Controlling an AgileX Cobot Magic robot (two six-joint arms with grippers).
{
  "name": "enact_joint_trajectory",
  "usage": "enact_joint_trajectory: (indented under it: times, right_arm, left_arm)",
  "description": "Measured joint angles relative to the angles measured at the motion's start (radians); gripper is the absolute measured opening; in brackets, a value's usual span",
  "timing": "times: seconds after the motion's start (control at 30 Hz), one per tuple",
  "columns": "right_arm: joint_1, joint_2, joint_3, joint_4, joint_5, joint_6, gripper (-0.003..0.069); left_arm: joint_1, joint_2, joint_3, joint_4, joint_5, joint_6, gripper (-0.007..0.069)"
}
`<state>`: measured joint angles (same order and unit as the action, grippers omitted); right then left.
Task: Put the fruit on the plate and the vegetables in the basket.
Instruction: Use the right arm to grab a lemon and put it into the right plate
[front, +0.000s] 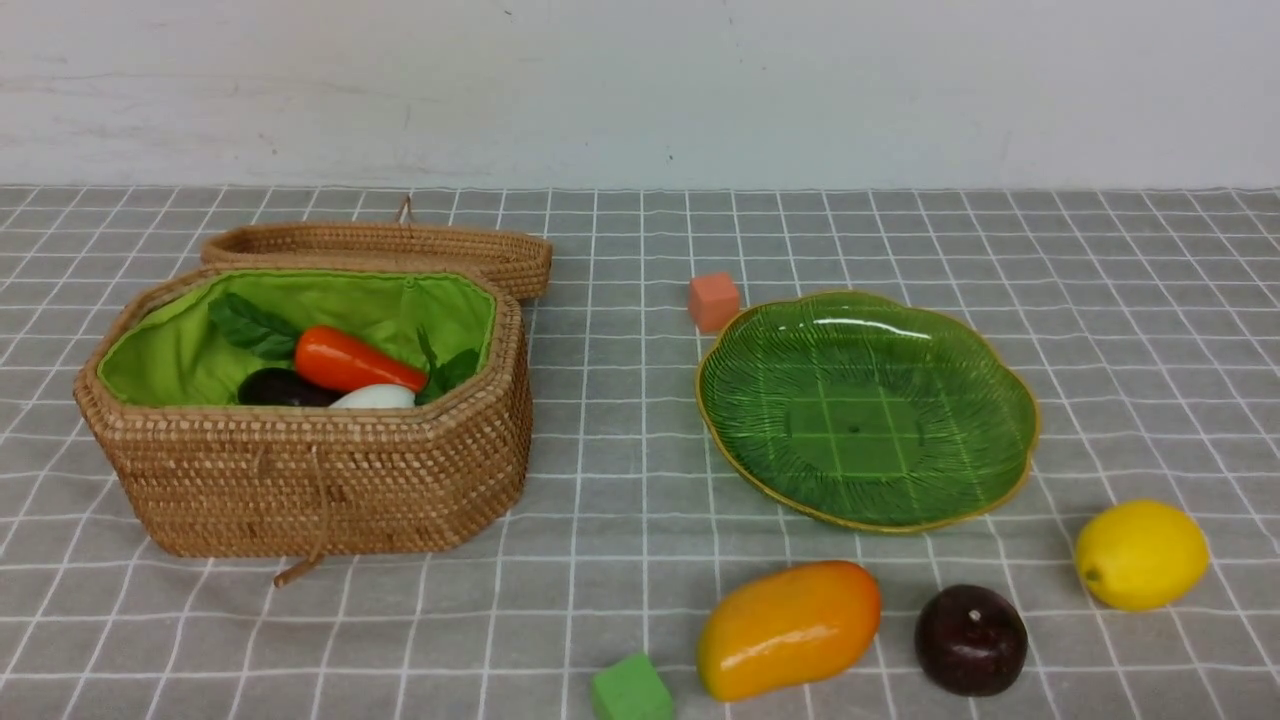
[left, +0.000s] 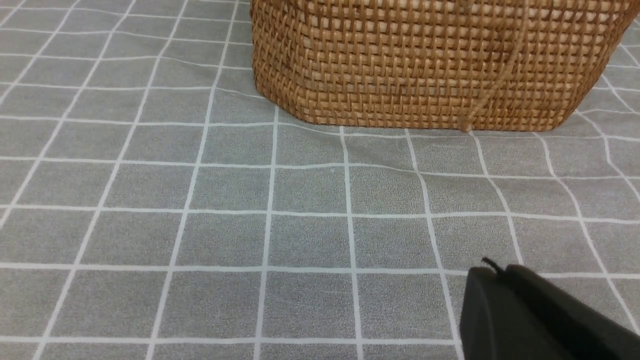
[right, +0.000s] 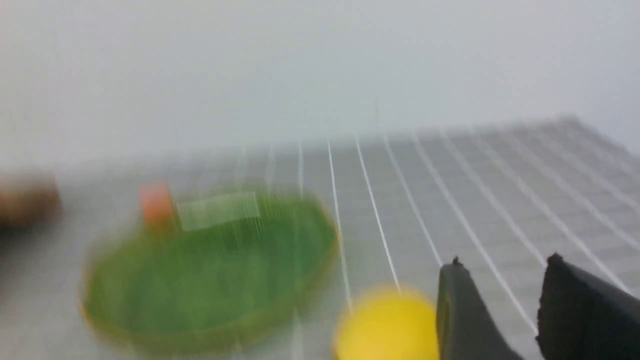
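The open wicker basket (front: 300, 470) stands at the left and holds the orange carrot (front: 355, 362), the dark eggplant (front: 280, 388) and the white oval vegetable (front: 375, 397). The green plate (front: 770, 400) at the right has nothing on it. In front of it lie the mango (front: 788, 628), the maroon fruit (front: 970, 640) and the lemon (front: 1140, 553). Neither arm shows in the front view. My left gripper (left: 495, 272) is shut and empty, low over the cloth near the basket's wall (left: 425, 65). My right gripper (right: 502, 265) is open and empty, high up and still short of the lemon (right: 385, 325), with the blurred plate (right: 210, 270) beyond.
The wicker lid (front: 380, 250) lies behind the basket. A small orange cube (front: 714, 301) sits at the plate's far left rim. A small green cube (front: 630, 690) sits by the mango at the front edge. A grey checked cloth covers the table.
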<state>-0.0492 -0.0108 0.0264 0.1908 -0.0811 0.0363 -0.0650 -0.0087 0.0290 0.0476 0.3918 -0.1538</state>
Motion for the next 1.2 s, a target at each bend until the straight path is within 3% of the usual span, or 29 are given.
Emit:
enact_joint_trajectory:
  times: [0.13, 0.33, 0.53, 0.63, 0.77, 0.97, 1.13, 1.2]
  right_arm:
    - [0.000, 0.000, -0.002, 0.063, -0.262, 0.153, 0.0244]
    - [0.000, 0.013, -0.143, 0.078, -0.273, 0.247, 0.0244]
    - [0.000, 0.216, -0.469, 0.077, 0.030, 0.262, 0.0244]
    - [0.000, 0.429, -0.594, 0.001, 0.305, 0.227, 0.0244]
    - [0.000, 0.563, -0.598, -0.049, 0.398, 0.202, 0.0244]
    - [0.000, 0.845, -0.614, 0.038, 0.499, 0.205, 0.0247]
    - [0.000, 1.067, -0.758, 0.111, 0.630, 0.205, 0.0316]
    - [0.000, 1.194, -0.866, 0.112, 0.680, 0.224, 0.0410]
  left_arm:
    - [0.000, 0.000, 0.000, 0.000, 0.000, 0.000, 0.0015]
    - [0.000, 0.000, 0.000, 0.000, 0.000, 0.000, 0.0018]
    - [0.000, 0.000, 0.000, 0.000, 0.000, 0.000, 0.0023]
    - [0.000, 0.000, 0.000, 0.000, 0.000, 0.000, 0.0029]
    - [0.000, 0.000, 0.000, 0.000, 0.000, 0.000, 0.0031]
    - [0.000, 0.000, 0.000, 0.000, 0.000, 0.000, 0.0037]
    - [0.000, 0.000, 0.000, 0.000, 0.000, 0.000, 0.0041]
    - [0.000, 0.000, 0.000, 0.000, 0.000, 0.000, 0.0046]
